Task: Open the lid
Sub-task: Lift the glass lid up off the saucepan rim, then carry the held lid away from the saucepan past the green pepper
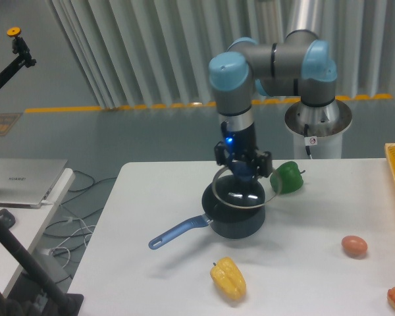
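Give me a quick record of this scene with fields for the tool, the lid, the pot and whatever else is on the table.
tool: shut on the lid's blue knob
lid: glass, metal-rimmed, lifted off the pot, hanging above it, offset toward the green pepper
saucepan: dark, uncovered, blue handle pointing front-left
green pepper: behind the raised lid's right edge
yellow pepper: in front of the saucepan
egg: brown, far right
table: white
task state: lid off, not yet set down
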`<state>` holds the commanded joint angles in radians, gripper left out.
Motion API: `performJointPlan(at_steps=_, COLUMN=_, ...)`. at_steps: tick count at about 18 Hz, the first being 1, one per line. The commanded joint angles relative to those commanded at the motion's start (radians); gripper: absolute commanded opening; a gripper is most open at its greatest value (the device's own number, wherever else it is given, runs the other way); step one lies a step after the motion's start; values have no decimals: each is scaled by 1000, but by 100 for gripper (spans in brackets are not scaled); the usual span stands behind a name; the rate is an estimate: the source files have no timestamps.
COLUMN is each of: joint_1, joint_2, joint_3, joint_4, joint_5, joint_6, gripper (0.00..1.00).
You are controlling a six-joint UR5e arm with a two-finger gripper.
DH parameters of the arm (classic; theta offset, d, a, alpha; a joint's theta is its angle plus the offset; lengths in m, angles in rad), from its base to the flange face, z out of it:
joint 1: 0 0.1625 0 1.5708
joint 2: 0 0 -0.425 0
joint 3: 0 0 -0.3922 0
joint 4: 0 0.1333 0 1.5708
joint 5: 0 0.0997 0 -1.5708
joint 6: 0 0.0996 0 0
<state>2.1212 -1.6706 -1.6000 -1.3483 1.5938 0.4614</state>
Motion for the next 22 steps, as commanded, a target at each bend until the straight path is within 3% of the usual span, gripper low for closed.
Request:
performJointPlan(at_steps=11, joint_1=219, joint_2=11, joint_3=21, joint_4=-137, joint_5=43, joint_6=373, gripper=48)
performJointPlan(at_steps=18, joint_1=328, joint_2=-23, joint_3=21, joint_4=-124, joint_5=48, joint_6=608, gripper=47)
performJointPlan(at_steps=22, joint_1=350, joint_2=-61, joint_3=40, joint_4=-120, joint_5=43, joint_6=681, gripper=47)
